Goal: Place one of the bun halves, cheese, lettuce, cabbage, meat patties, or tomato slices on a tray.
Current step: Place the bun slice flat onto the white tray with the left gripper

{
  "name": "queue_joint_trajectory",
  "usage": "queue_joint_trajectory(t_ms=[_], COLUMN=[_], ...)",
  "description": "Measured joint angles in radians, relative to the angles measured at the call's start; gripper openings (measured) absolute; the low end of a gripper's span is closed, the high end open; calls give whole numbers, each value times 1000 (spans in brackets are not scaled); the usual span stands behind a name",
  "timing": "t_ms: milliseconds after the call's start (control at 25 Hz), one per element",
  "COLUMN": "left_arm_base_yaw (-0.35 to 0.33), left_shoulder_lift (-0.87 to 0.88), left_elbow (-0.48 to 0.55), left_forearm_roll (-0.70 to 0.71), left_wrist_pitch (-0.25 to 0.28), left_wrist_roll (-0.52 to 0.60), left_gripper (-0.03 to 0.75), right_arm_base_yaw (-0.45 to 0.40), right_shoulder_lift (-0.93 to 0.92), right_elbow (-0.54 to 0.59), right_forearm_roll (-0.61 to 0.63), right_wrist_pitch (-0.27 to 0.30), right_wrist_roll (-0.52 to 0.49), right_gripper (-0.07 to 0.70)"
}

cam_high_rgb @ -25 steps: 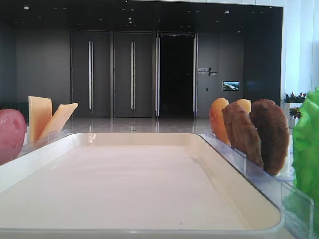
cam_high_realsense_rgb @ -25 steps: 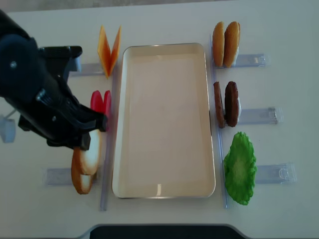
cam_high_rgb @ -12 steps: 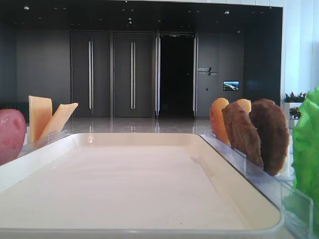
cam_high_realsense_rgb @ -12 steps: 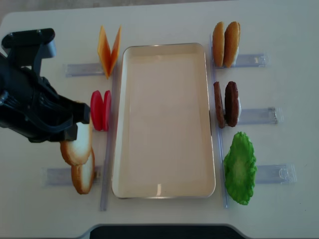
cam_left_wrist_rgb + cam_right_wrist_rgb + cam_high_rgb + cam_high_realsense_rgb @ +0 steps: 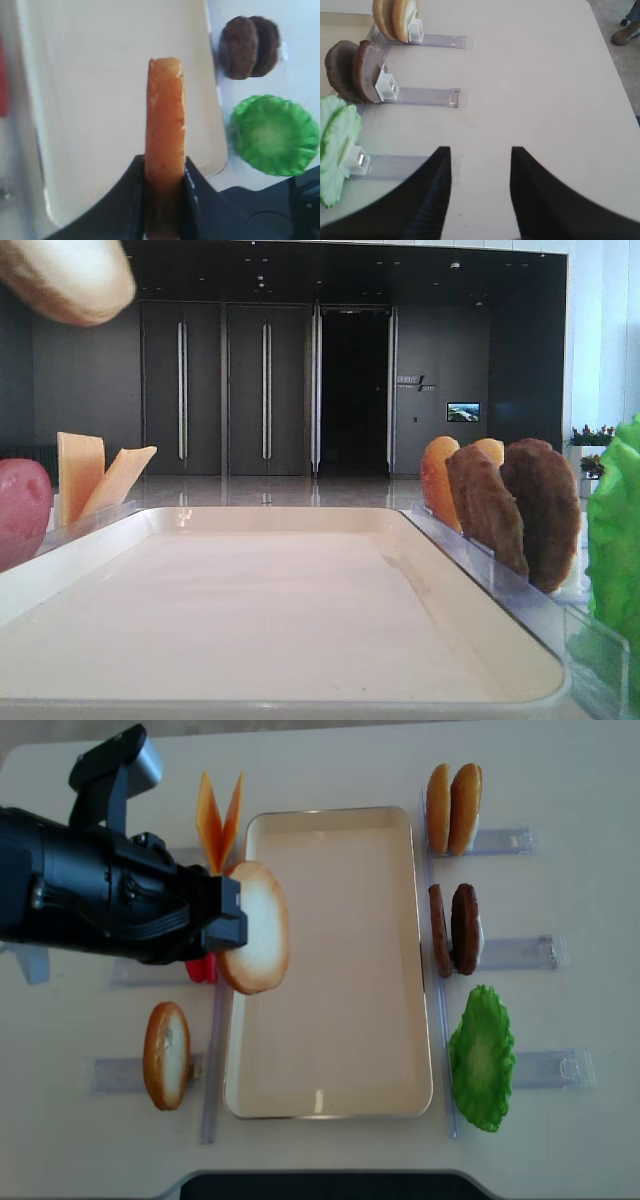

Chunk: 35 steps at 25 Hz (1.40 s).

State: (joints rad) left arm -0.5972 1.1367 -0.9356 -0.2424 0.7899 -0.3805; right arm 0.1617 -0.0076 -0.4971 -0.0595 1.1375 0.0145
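Left gripper (image 5: 235, 925), clamped on a bun half (image 5: 256, 927), has lifted it off the left holder and now hangs it over the tray's (image 5: 330, 1098) left edge, so lowering comes next; right gripper (image 5: 480, 187) idles open.

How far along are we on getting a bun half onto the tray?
Picked up: the left gripper is shut on a bun half, carried edge-up above the tray's left rim. The tray floor is bare, so nothing is placed yet. Left to do: lower it and release. The right gripper is open beside the holders, holding nothing.
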Motion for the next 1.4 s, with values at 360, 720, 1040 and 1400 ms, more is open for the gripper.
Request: queue_joint_trajectory(t_ms=[360,720,1040,1400], left_arm_base_yaw=[0,0,33,181], left_shoulder_lift=[0,0,15,202], left_elbow=[130,289,402,404], left_forearm_roll=[-373,-645,-996,-1295], left_wrist_pitch=[-204,-335,-396,-223], left_wrist_roll=[285,519,868,1229], left_gripper=[123,123,123,120], right_arm_base_yaw=[0,0,0,1], right_shoulder_lift=[0,0,0,0], right_elbow=[0,0,0,0], right_forearm_roll=[0,0,0,0], right_wrist_pitch=[0,0,0,0], right_wrist_roll=[0,0,0,0], right_gripper=[303,303,303,303])
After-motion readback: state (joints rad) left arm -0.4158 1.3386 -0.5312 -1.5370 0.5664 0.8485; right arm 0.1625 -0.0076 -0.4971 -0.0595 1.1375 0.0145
